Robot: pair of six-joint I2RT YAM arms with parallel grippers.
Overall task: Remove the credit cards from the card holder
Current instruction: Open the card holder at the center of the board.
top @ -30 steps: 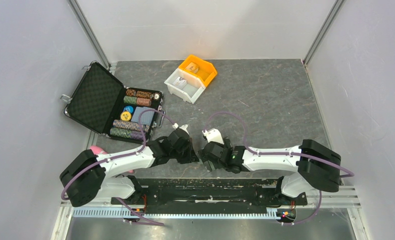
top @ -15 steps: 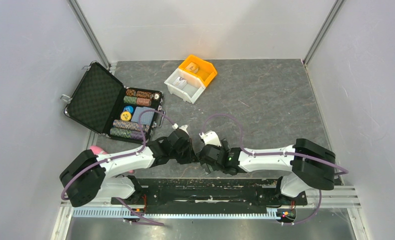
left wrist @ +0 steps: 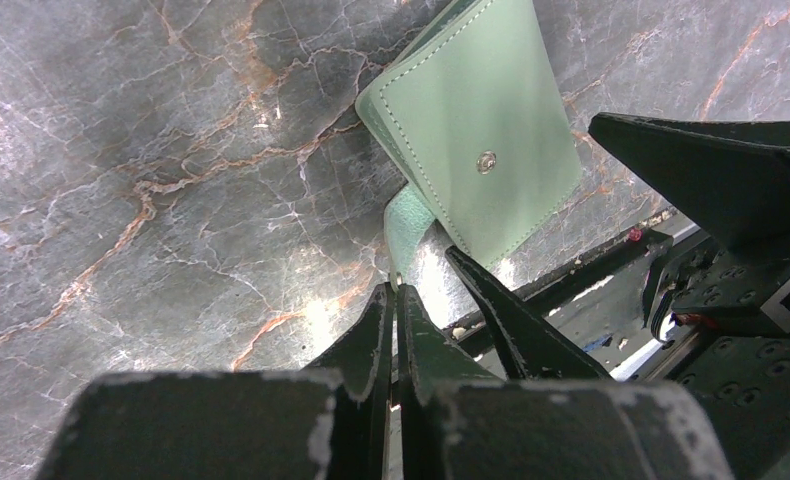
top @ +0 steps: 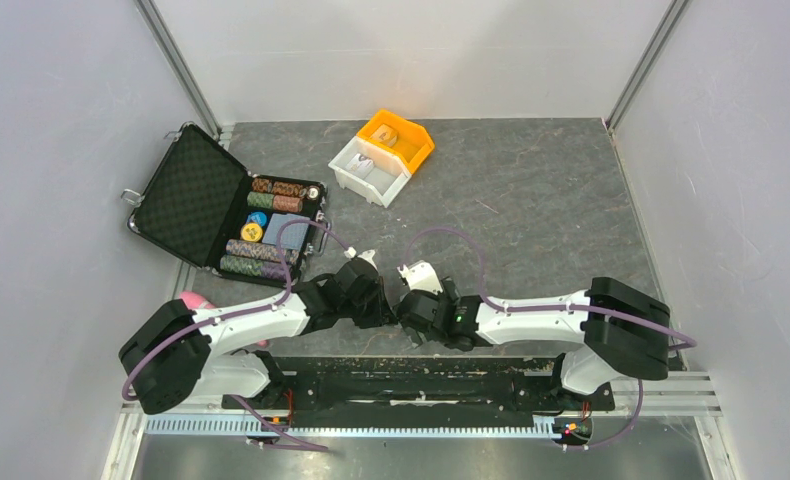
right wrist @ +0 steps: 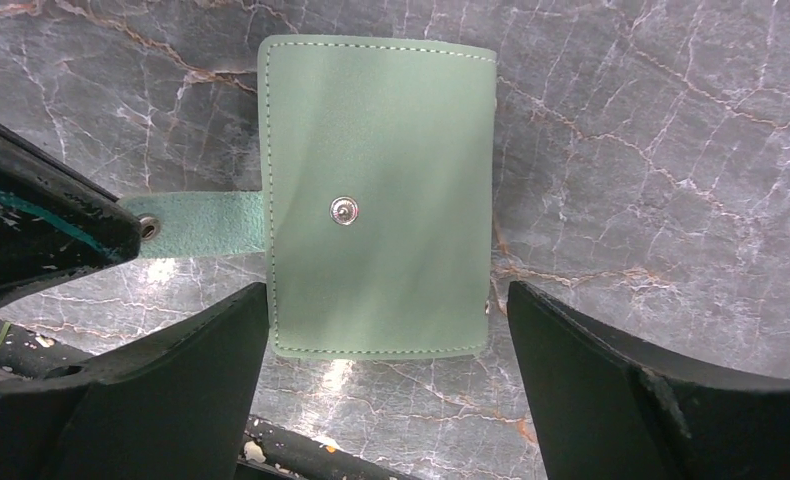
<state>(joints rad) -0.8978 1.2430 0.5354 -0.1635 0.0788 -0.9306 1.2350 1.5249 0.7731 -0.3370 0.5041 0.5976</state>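
The pale green card holder (right wrist: 376, 200) lies folded shut on the marble table, its snap stud facing up; it also shows in the left wrist view (left wrist: 481, 150). No credit cards show; they are hidden inside or out of view. My left gripper (left wrist: 395, 290) is shut on the holder's side tab (left wrist: 411, 225), and its fingers (right wrist: 61, 230) show at the tab's end (right wrist: 201, 222). My right gripper (right wrist: 386, 300) is open, its jaws on either side of the holder's near edge, not touching it. In the top view both grippers (top: 376, 300) (top: 411, 305) meet and hide the holder.
An open black foam-lined case (top: 186, 195) with rows of poker chips (top: 261, 250) sits at the left. A white bin (top: 369, 170) and an orange bin (top: 399, 135) stand at the back. The black front rail (right wrist: 291, 450) runs just below the holder.
My right gripper is still close to my left gripper and over the card holder. The left arm has barely moved.
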